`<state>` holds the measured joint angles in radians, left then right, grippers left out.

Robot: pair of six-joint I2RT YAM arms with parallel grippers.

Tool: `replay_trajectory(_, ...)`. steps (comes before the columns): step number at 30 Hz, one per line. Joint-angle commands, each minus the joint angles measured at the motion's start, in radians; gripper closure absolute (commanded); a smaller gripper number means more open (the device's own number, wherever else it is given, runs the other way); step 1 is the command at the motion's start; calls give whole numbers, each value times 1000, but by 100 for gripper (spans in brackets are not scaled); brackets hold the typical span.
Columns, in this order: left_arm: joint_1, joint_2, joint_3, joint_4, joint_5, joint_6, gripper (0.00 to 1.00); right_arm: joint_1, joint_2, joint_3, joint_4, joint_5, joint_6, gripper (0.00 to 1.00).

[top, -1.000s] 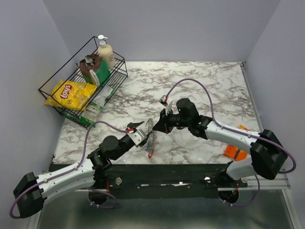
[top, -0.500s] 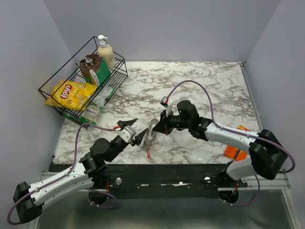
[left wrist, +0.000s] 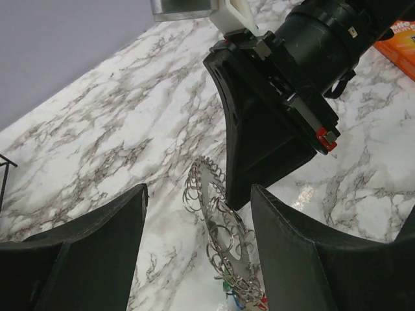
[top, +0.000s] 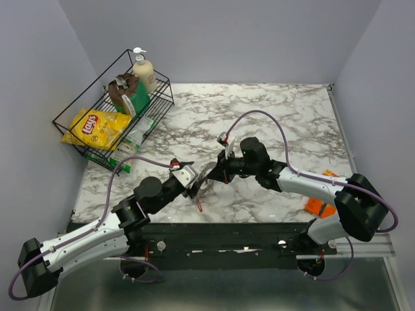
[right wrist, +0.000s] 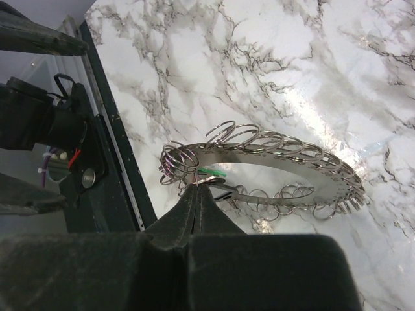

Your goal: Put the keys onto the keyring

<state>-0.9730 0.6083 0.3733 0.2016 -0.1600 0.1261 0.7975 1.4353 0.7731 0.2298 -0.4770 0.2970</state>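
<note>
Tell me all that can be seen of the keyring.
The keyring is a thin flat hoop of silvery metal, its rim lined with small wire loops. It stands tilted over the marble table, pinched at the rim by the shut right gripper. Coloured keys hang at its low end. The open left gripper flanks it, apart.

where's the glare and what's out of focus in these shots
Left wrist view: the left hand's fingers are dark and soft, the keyring sharp. Right wrist view: the right hand's fingers blur; glare whitens the table. Top view: even light.
</note>
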Motion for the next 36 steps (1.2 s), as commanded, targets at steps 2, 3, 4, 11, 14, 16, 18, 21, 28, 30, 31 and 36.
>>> replay_trajectory(2, -1, 27, 71, -93, 70, 4, 25, 5, 16, -23, 29, -15, 4, 99)
replay_trajectory(3, -3, 31, 84, -119, 73, 3, 25, 3, 14, -24, 32, -15, 4, 99)
replay_trajectory(4, -3, 36, 96, -132, 88, 3, 25, 3, 16, -24, 32, -15, 4, 99)
replay_trajectory(11, -3, 111, 277, -313, 115, -19, 25, 3, 13, -32, 43, -18, 4, 99)
replay_trajectory(14, -3, 169, 363, -415, 123, -13, 25, 3, 13, -35, 48, -20, 8, 99)
replay_trajectory(16, -3, 212, 400, -487, 142, -2, 25, 5, 16, -35, 52, -21, 8, 99)
replay_trajectory(18, -3, 235, 441, -545, 160, 26, 25, 5, 17, -35, 54, -22, 8, 99)
replay_trajectory(21, -3, 268, 476, -606, 160, 61, 25, 3, 17, -35, 55, -20, 7, 99)
replay_trajectory(28, -3, 223, 466, -677, 174, 199, 28, 5, 16, -41, 62, -22, 2, 99)
replay_trajectory(30, -1, 212, 446, -685, 180, 231, 30, 3, 16, -41, 62, -25, 2, 99)
replay_trajectory(31, -1, 209, 443, -689, 175, 259, 33, 3, 17, -41, 63, -25, 2, 99)
replay_trajectory(36, -3, 214, 418, -712, 221, 357, 34, 5, 13, -44, 68, -26, 1, 99)
